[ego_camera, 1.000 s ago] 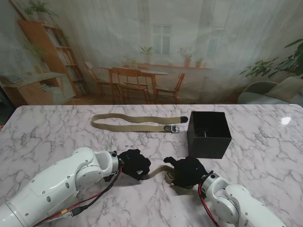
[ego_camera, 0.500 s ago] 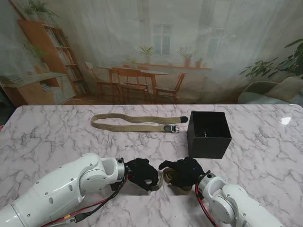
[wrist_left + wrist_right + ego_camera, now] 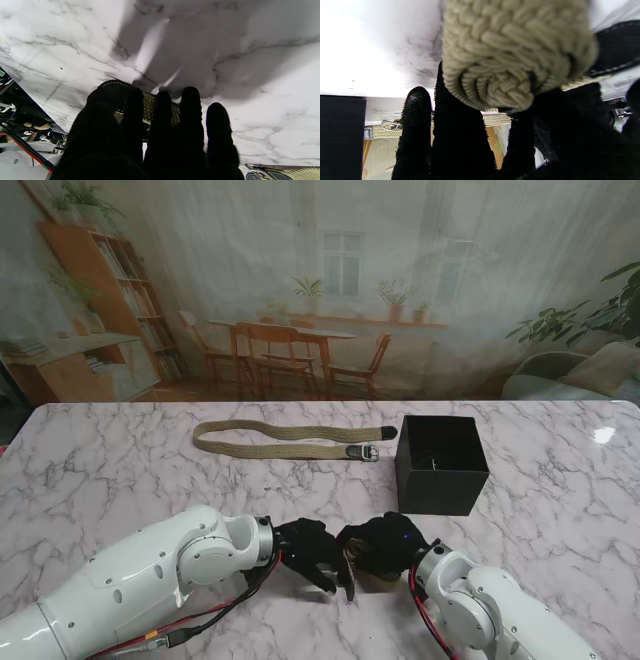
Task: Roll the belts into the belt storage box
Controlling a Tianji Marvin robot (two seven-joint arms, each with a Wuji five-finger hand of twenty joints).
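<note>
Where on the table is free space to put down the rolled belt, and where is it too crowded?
Free marble lies left of the flat belt toward the table edge, right of the black box, and between the flat belt and the hands. It is crowded nearest me, where the left hand and right hand meet around the rolled belt.

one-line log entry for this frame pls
phase: rolling | right hand: shut on rolled belt | left hand: on the roll | second belt: flat, unrolled | box: small object visible inside
</note>
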